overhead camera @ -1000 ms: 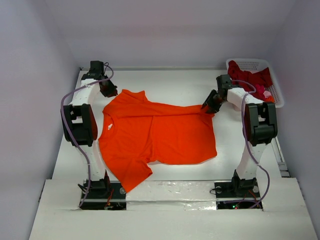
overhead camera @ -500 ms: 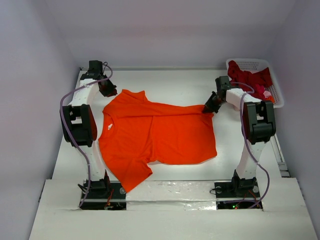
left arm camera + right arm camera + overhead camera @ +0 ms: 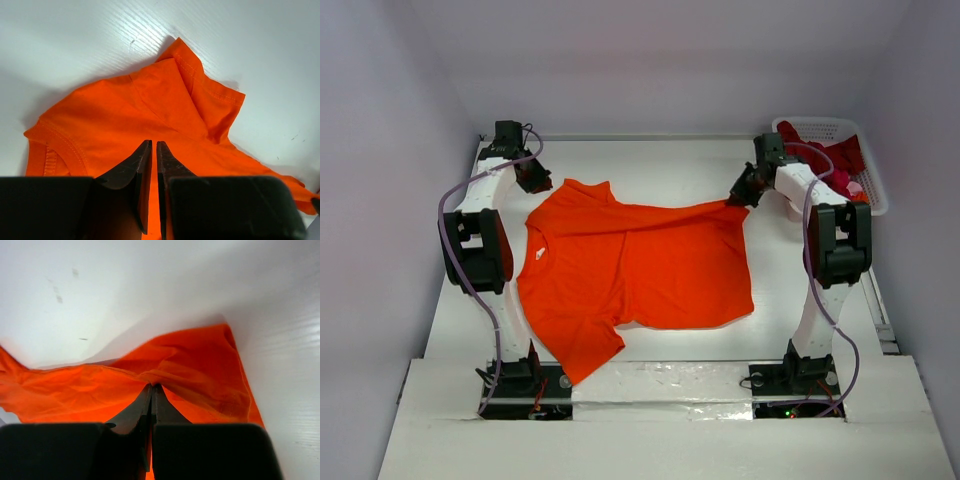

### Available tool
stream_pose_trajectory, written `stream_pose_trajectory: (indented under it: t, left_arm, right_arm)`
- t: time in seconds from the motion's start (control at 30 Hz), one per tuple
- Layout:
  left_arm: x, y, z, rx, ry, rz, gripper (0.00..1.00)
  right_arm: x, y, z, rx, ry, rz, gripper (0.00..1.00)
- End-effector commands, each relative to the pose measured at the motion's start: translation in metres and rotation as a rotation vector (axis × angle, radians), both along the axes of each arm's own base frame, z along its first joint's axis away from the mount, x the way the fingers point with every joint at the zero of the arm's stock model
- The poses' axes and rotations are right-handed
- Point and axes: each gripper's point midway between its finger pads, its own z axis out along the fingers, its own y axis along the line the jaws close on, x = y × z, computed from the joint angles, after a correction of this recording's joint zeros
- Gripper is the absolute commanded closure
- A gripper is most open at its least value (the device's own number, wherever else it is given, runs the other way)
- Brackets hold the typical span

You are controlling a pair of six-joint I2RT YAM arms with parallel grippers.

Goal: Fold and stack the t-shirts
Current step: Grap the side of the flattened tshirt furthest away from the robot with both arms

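A bright orange-red t-shirt (image 3: 635, 265) lies spread on the white table, collar to the left. My right gripper (image 3: 734, 199) is shut on its far right corner and holds that corner lifted off the table; in the right wrist view the jaws (image 3: 151, 386) pinch a fold of the orange cloth (image 3: 200, 365). My left gripper (image 3: 542, 186) sits at the shirt's far left sleeve, jaws nearly closed with a thin gap. In the left wrist view it (image 3: 152, 143) hovers over the sleeve (image 3: 165, 100) with no cloth pinched. Dark crimson shirts (image 3: 828, 158) with bits of pink lie in the basket.
A white lattice basket (image 3: 817, 125) stands at the far right corner, close behind the right arm. A bare white table (image 3: 650, 165) runs along the far side of the shirt. Grey walls enclose the table on three sides.
My right gripper has moved away from me and upward, pulling the shirt's far right corner taut and off the table. The left gripper has barely moved.
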Motion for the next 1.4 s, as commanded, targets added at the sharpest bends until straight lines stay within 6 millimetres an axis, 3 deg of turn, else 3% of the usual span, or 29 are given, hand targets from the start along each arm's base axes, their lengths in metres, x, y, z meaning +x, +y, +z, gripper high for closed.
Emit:
stream_pose_trajectory:
  t: [0.0, 0.07, 0.3, 0.67, 0.9, 1.17, 1.27, 1.37]
  left_arm:
    - [0.001, 0.003, 0.037, 0.006, -0.079, 0.000, 0.94]
    - [0.002, 0.003, 0.038, 0.006, -0.080, 0.000, 0.94]
    - [0.005, 0.002, 0.034, -0.003, -0.075, 0.007, 0.94]
    - [0.008, 0.003, 0.027, -0.011, -0.072, 0.028, 0.94]
    - [0.038, -0.009, 0.015, -0.087, -0.139, 0.005, 0.90]
    - [0.069, -0.024, -0.026, -0.128, -0.153, -0.066, 0.84]
    - [0.080, -0.030, -0.031, -0.163, -0.198, -0.091, 0.73]
    - [0.090, -0.032, -0.037, -0.174, -0.215, -0.103, 0.71]
  right_arm:
    - [0.022, -0.008, 0.045, -0.037, -0.110, 0.015, 1.00]
    - [0.032, -0.005, 0.062, -0.032, -0.155, 0.037, 1.00]
    - [0.050, 0.008, 0.078, 0.015, -0.192, 0.108, 1.00]
    - [0.052, 0.010, 0.052, 0.013, -0.124, 0.141, 1.00]
    - [0.047, 0.011, 0.050, 0.021, -0.124, 0.148, 1.00]
    - [0.044, 0.015, 0.067, 0.046, -0.158, 0.159, 1.00]
    - [0.044, 0.017, 0.073, 0.054, -0.173, 0.164, 1.00]
    - [0.043, 0.017, 0.076, 0.054, -0.180, 0.166, 1.00]
